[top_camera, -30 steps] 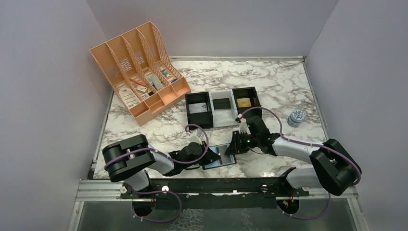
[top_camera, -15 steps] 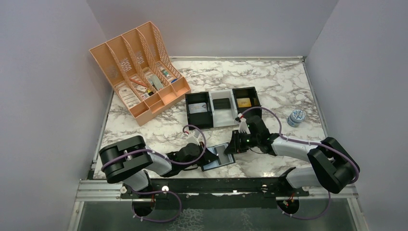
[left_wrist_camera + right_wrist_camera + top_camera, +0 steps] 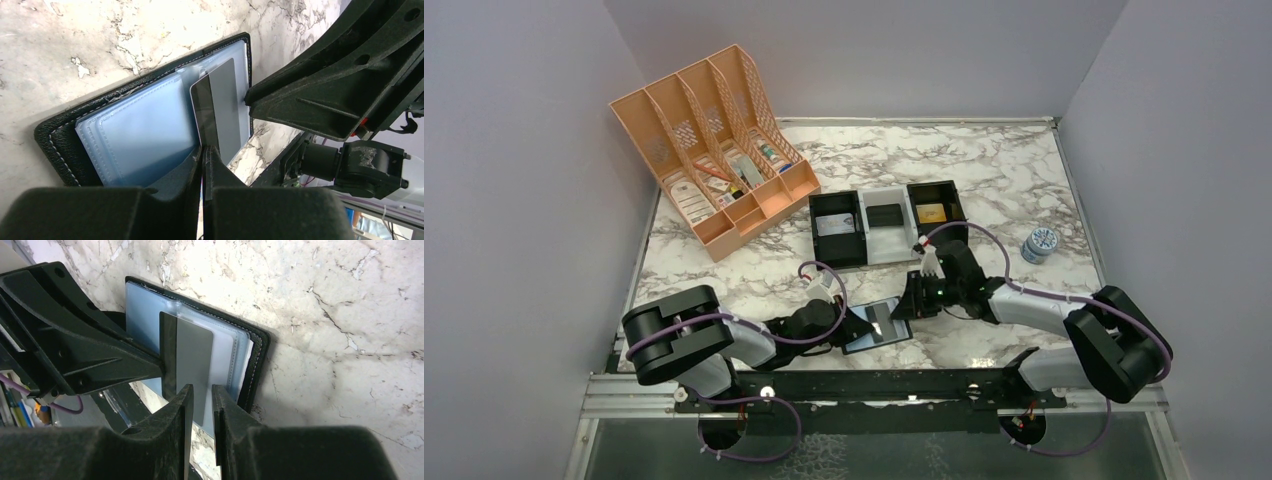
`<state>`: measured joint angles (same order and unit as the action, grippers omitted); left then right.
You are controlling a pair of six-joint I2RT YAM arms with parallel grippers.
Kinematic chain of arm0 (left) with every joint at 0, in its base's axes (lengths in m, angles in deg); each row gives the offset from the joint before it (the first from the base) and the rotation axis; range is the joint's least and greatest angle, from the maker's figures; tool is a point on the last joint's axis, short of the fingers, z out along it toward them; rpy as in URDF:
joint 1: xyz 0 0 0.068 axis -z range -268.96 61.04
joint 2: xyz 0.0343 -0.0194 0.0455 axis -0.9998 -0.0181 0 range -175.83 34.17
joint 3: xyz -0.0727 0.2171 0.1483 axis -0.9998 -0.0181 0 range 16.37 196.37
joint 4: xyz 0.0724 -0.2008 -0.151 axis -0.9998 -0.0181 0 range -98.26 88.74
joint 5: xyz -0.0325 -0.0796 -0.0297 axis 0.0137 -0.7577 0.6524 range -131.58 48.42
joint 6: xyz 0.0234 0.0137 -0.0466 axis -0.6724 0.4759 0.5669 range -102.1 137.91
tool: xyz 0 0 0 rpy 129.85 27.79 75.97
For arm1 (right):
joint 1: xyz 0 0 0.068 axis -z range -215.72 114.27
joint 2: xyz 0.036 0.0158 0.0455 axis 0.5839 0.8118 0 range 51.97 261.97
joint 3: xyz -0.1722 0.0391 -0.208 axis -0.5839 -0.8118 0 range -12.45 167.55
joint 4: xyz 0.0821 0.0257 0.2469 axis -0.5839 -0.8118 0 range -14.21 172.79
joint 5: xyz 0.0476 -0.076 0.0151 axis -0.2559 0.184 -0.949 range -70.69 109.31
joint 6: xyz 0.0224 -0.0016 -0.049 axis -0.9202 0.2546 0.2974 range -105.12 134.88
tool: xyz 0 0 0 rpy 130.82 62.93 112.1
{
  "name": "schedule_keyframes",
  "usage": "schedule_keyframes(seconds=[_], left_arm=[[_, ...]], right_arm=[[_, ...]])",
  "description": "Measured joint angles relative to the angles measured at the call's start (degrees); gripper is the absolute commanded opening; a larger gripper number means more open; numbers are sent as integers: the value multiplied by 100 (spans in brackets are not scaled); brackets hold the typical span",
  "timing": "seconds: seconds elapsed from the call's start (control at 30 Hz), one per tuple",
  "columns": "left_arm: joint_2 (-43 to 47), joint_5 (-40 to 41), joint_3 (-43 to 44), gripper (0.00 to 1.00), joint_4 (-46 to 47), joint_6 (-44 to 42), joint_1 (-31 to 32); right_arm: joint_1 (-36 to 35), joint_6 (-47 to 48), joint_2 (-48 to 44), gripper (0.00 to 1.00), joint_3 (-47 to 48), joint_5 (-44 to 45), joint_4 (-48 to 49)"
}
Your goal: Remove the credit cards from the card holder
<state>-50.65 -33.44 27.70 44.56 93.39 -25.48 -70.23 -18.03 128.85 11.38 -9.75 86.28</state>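
Two claws: both low over the near strip of the worktop [image 3: 1004,170], tips a little apart, L from the left, R from the right.
L claw [image 3: 203,150]: fingers pressed together, tip at the grey card's long edge on the dark-stripe side.
R claw [image 3: 202,390]: fingers close w/ a slim gap; card's near end shows in the gap; can't tell if it grips. In L wrist view its tip touches the card's long edge.
Grey card: dark stripe along one long side; lies across clear sleeves of the card holder [image 3: 135,135]; can't tell how far it's tucked in.
Card holder: open flat on worktop btwn the 2 claws, black rim w/ pale stitching, blue-grey lining up.
Tray [image 3: 886,252]: black-white, 3 compartments, just behind the claws; a flat item in each.
File rack [image 3: 639,115]: orange, far-left corner, stationery inside.
Round tin [image 3: 1041,243]: right of tray, well apart from holder.
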Motion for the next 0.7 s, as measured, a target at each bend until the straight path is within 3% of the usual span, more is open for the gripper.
schedule_keyframes(seconds=[0.37, 0.53, 0.7], left_arm=[[-17, 0, 20, 22, -31, 4, 0], [-17, 0, 42, 33, -15, 37, 2], [-98, -7, 118, 36, 35, 74, 2]], right_arm=[[0, 282, -367, 22, 177, -240, -380], [0, 302, 107, 22, 184, -557, -262], [9, 195, 435, 22, 181, -745, -131]])
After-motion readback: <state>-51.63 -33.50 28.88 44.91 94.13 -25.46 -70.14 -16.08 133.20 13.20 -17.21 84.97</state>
